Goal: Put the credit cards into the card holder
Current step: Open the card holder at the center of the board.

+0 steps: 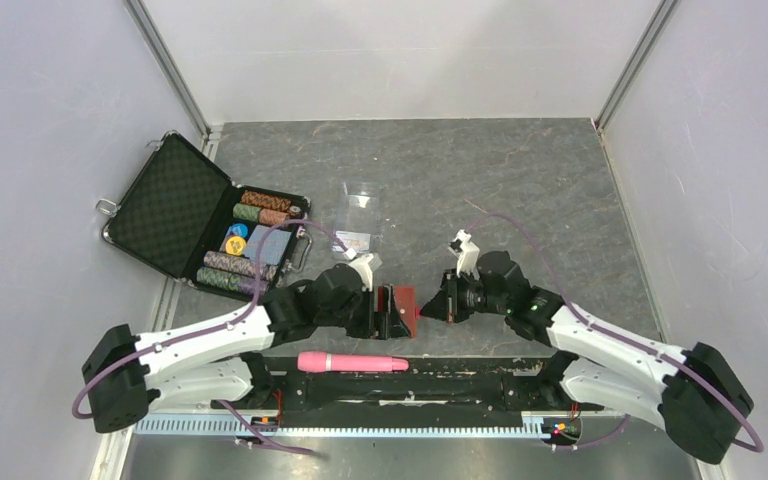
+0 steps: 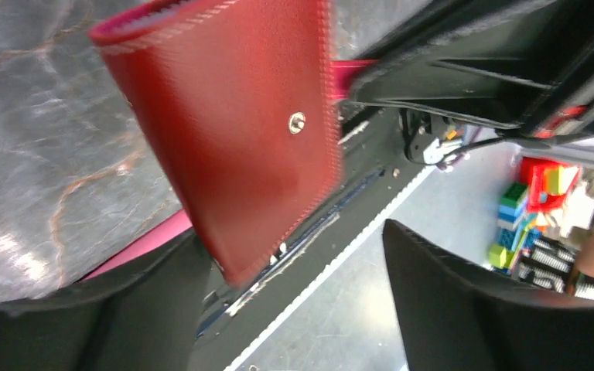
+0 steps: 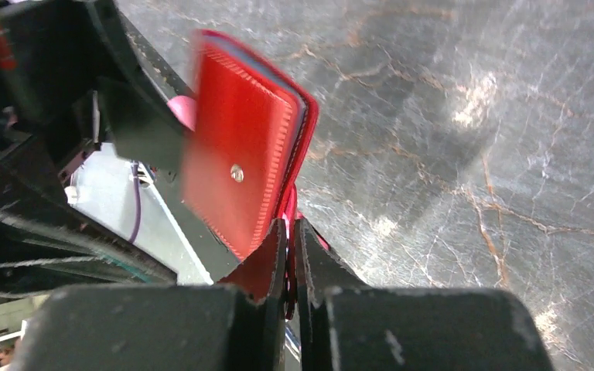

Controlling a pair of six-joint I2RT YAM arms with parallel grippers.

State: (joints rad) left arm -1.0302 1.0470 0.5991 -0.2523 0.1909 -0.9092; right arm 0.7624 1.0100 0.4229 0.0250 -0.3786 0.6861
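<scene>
The right gripper point(image 3: 290, 259) is clenched on just a thin red flap of the card holder point(image 3: 244, 147). The left gripper point(image 2: 294, 255) is released, its fingers spread wide either side. From here I'd say the wallet could swing, slip free and drop. It hangs tilted above the middle of the worktop's near edge, folded nearly closed: stitched red leather with a bare snap stud.

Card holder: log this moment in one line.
card holder: folded | right gripper: shut on card holder | left gripper: open, jaws either side of it
</scene>
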